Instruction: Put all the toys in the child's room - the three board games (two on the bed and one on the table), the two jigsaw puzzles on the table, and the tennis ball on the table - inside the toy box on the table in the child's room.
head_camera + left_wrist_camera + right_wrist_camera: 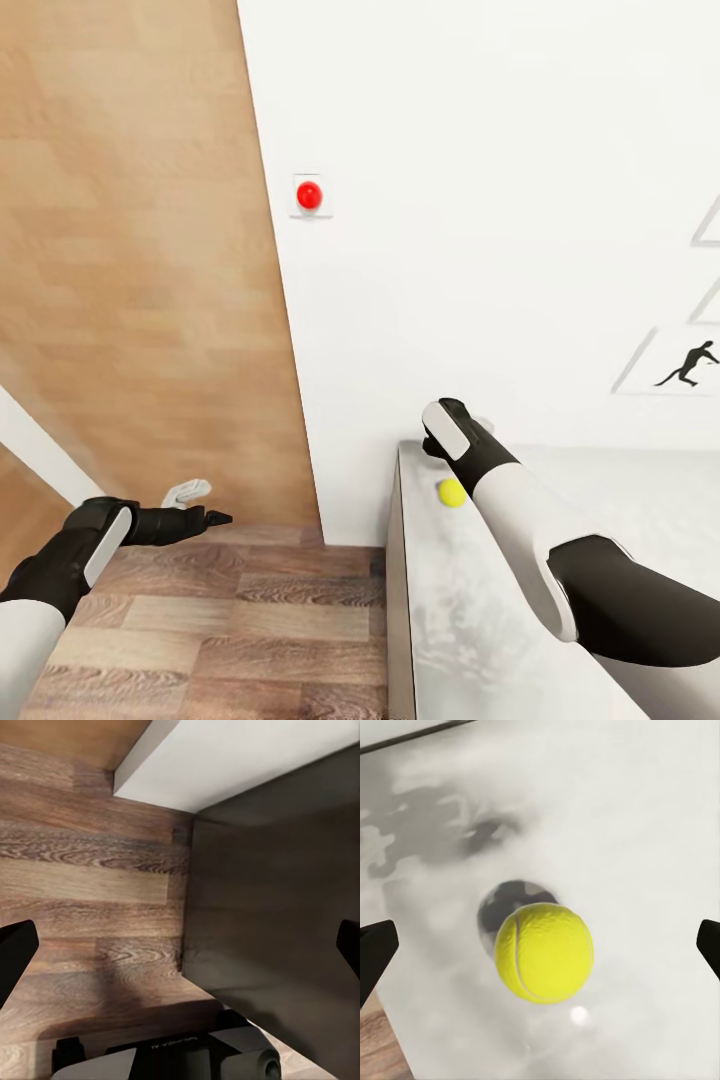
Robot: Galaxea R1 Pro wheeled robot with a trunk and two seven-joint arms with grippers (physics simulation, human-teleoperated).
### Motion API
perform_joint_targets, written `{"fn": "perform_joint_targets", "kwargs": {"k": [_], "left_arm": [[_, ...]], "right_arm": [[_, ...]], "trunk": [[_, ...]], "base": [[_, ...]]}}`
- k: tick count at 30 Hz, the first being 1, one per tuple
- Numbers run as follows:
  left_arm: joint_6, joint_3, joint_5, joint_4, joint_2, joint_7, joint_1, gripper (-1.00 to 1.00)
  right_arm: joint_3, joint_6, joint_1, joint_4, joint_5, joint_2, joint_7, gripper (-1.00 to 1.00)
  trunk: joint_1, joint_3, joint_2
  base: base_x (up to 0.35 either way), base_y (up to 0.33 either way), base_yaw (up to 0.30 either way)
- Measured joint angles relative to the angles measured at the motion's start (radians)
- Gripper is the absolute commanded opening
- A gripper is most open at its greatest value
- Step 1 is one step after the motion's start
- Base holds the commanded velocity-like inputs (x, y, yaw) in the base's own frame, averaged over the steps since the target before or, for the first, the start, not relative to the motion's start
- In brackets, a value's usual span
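the tennis ball (544,952) lies on the pale table (470,640) near its left end, close to the wall w/ the red button (309,195). right gripper (540,945) hangs above the ball, fingers spread wide on both sides, not touching. left gripper (200,505) is low over the wood floor (250,620) beside the table, fingers also apart, holding nothing.

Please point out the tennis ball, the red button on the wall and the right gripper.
tennis ball (544,952): right wrist view, middle of the ball.
red button (309,195): head view, middle of its dome.
right gripper (540,949): right wrist view, midway between the fingertips.
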Motion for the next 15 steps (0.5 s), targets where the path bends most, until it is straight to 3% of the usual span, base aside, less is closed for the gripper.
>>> {"fn": "perform_joint_targets", "kwargs": {"k": [13, 15], "left_arm": [[0.000, 0.000, 0.000, 0.000, -0.001, 0.000, 0.000, 1.00], [0.000, 0.000, 0.000, 0.000, -0.001, 0.000, 0.000, 1.00]], "right_arm": [[0.000, -0.001, 0.000, 0.000, 0.002, 0.000, 0.000, 1.00], [0.000, -0.002, 0.000, 0.000, 0.030, 0.000, -0.002, 1.00]], "trunk": [[0.000, -0.021, 0.000], [0.000, -0.025, 0.000]], "base": [[0.000, 0.000, 0.000], [0.000, 0.000, 0.000]]}}
